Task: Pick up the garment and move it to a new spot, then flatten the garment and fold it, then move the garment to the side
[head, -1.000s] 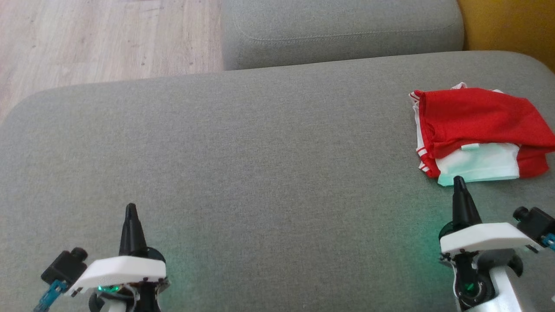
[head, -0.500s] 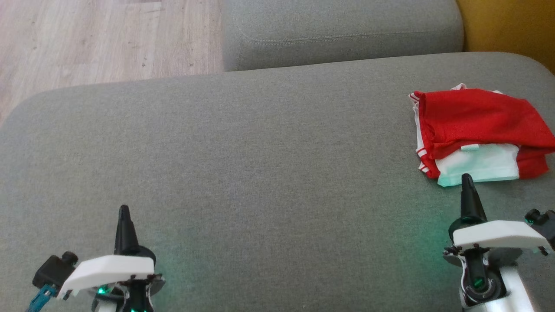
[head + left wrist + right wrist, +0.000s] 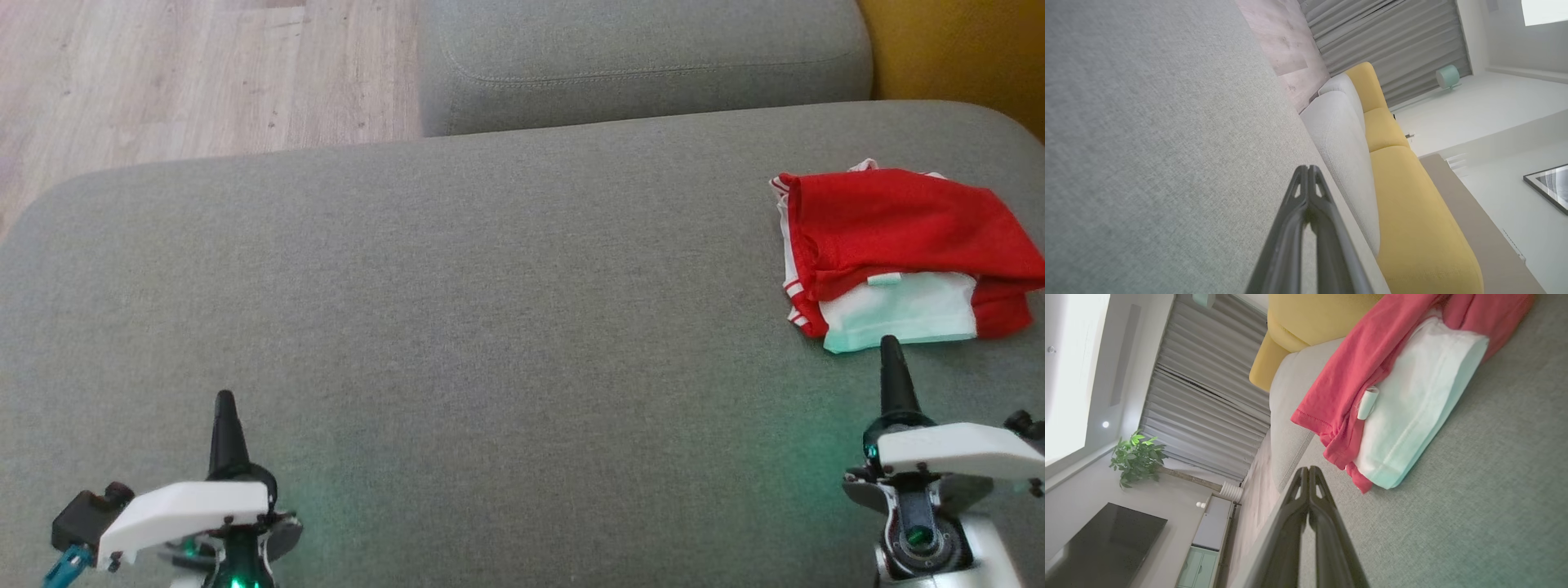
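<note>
Since the earlier pictures both arms have moved slightly apart over the grey seat cushion (image 3: 490,310): the left gripper (image 3: 223,400) now stands lower and more toward the cushion's left end in the head view, and the right gripper (image 3: 890,343) has slid toward the cushion's right end. The whole head view has also shifted a little, so the camera itself moved. The garment (image 3: 898,220) has not changed its place or its shape. It lies on the cushion's right end as a loose folded bundle, with a red layer on top and a white part, bearing a small white tag, along the side nearer to the cushion's front edge. The jaws of both grippers are pressed together and hold nothing. In the left wrist view the left gripper (image 3: 1308,169) hangs over bare cushion fabric, well apart from the garment. In the right wrist view the right gripper (image 3: 1308,469) points at the garment (image 3: 1392,375), just beside its white edge, and a narrow strip of cushion shows between the tip and the cloth, so they are apart. Beyond the cushion's far edge there is a grey back cushion (image 3: 637,57), to the left of it a wooden floor (image 3: 204,73), and behind the cushion's right end a yellow sofa (image 3: 955,49).
</note>
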Available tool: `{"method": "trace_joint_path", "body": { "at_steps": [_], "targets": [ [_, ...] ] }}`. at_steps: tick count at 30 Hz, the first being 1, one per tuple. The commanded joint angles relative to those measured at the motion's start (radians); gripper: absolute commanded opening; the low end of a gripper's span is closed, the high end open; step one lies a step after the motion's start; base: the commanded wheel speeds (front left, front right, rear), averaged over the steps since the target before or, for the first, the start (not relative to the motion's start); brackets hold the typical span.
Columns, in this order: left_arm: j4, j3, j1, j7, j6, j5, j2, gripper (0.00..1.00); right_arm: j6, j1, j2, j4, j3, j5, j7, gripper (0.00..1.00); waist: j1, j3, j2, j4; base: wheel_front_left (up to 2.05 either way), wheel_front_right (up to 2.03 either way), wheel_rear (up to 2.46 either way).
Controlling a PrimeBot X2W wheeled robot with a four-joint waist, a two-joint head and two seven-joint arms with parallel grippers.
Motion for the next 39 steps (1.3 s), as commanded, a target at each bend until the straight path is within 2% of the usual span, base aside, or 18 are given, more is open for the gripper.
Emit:
{"method": "trace_joint_path", "body": {
  "at_steps": [1,39],
  "targets": [
    [-0.039,0.030,-0.037,0.009,-0.008,-0.025,0.007,0.00,0.000,-0.028,-0.002,-0.045,0.009,0.033,0.007,0.00,0.0000,0.000,0.0000,0.000,0.00,0.00,0.00],
    [-0.066,0.105,-0.033,0.118,-0.022,-0.367,0.010,0.00,-0.001,-0.004,-0.001,-0.118,-0.038,0.467,0.108,0.00,0.0000,-0.010,0.0000,0.002,0.00,0.00,0.00]
  ]
}}
